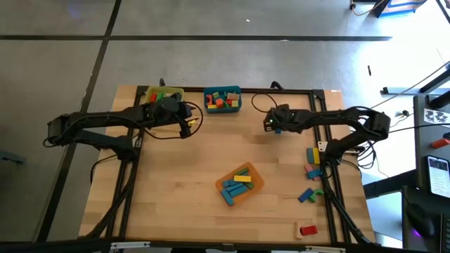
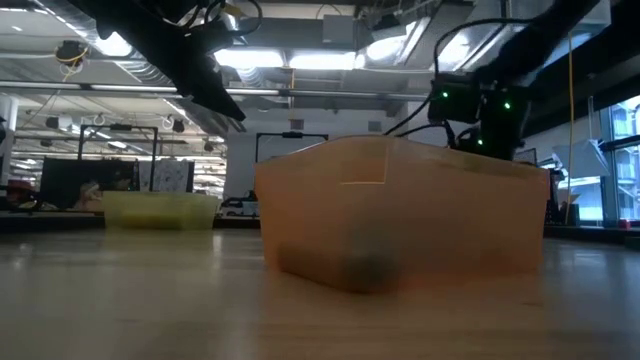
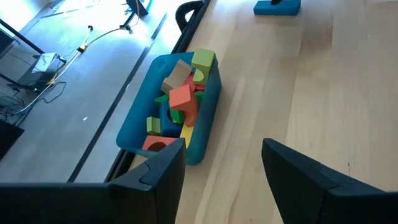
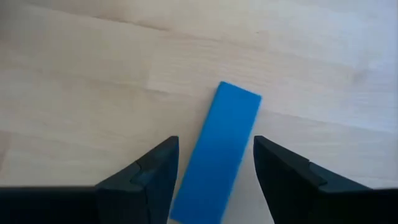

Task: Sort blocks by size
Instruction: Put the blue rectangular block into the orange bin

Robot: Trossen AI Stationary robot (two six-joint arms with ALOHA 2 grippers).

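A long blue block (image 4: 227, 137) lies flat on the bare table right of the teal bin (image 1: 205, 98). It also shows in the high view as the blue block (image 1: 278, 131). My right gripper (image 4: 216, 142) hangs over it, open, one finger on each side of the block's near end; table shows between the block and one finger. My left gripper (image 3: 224, 168) is open and holds nothing. It hovers by the yellow bin (image 1: 169, 89) and looks at the teal bin (image 3: 208, 118), which holds several mixed blocks.
An orange bin (image 1: 256, 184) with blue and green blocks sits at the table's middle near side and fills the low view as the orange bin (image 2: 400, 210). Several loose blocks (image 1: 313, 169) lie along the right edge, and a red one (image 1: 307, 230) near the front right corner.
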